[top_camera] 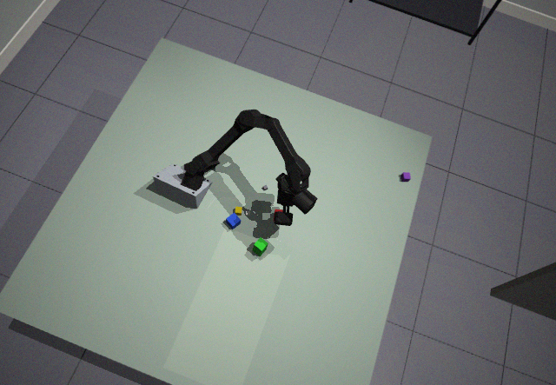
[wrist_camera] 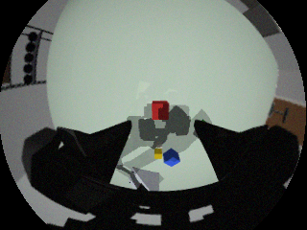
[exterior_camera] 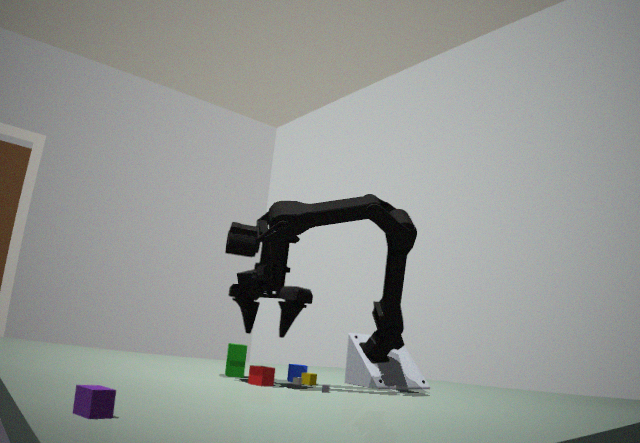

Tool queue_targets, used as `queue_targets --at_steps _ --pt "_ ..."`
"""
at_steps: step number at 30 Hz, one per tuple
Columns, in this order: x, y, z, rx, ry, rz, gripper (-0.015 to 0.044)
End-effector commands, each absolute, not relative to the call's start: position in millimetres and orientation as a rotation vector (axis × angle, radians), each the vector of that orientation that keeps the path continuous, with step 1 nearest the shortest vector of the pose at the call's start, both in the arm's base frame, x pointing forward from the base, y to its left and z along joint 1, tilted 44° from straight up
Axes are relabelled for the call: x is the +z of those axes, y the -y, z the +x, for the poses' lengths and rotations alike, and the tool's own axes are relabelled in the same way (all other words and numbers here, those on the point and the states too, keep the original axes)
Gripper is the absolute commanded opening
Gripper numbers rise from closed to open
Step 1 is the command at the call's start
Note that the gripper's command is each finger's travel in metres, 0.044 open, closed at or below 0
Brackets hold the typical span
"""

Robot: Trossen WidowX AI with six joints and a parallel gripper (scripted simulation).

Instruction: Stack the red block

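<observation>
Reading the exterior view from left to right, the observer logs a purple block (top_camera: pixel 406 176) (exterior_camera: pixel 94 402) first, well apart from the others on the pale green worktop (top_camera: pixel 336 282) (exterior_camera: pixel 206 417) (wrist_camera: pixel 96 72). Next: green tower (top_camera: pixel 260 246) (exterior_camera: pixel 236 359), upright, nothing on top. Red block (exterior_camera: pixel 261 375) (wrist_camera: pixel 160 110) sits flat on the worktop near the tower, not stacked. Above and apart from it hangs the pincer (top_camera: pixel 283 201) (exterior_camera: pixel 264 333) (wrist_camera: pixel 163 123), fingers pointing down, spread wide, nothing between them. Further right: blue block (top_camera: pixel 233 220) (exterior_camera: pixel 296 372) (wrist_camera: pixel 171 157), with the smaller yellow block (top_camera: pixel 238 210) (exterior_camera: pixel 309 378) (wrist_camera: pixel 158 153) just beside it; contact cannot be told. Then a tiny grey cube (top_camera: pixel 265 187) (exterior_camera: pixel 325 388). Last, the arm's pale wedge-shaped base (top_camera: pixel 173 192) (exterior_camera: pixel 356 366) (wrist_camera: pixel 149 178).
</observation>
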State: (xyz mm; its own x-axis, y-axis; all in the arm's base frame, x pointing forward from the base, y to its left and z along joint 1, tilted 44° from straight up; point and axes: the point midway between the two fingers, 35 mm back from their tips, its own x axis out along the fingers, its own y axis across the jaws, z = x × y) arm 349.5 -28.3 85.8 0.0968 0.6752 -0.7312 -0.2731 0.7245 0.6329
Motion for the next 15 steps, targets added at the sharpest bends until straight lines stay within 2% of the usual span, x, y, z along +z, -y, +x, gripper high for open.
queue_targets --at_steps 1,15 --pt "72 14 349 0.735 -1.306 0.388 0.0440" --pt "46 -9 351 0.737 -1.305 0.389 0.0440"
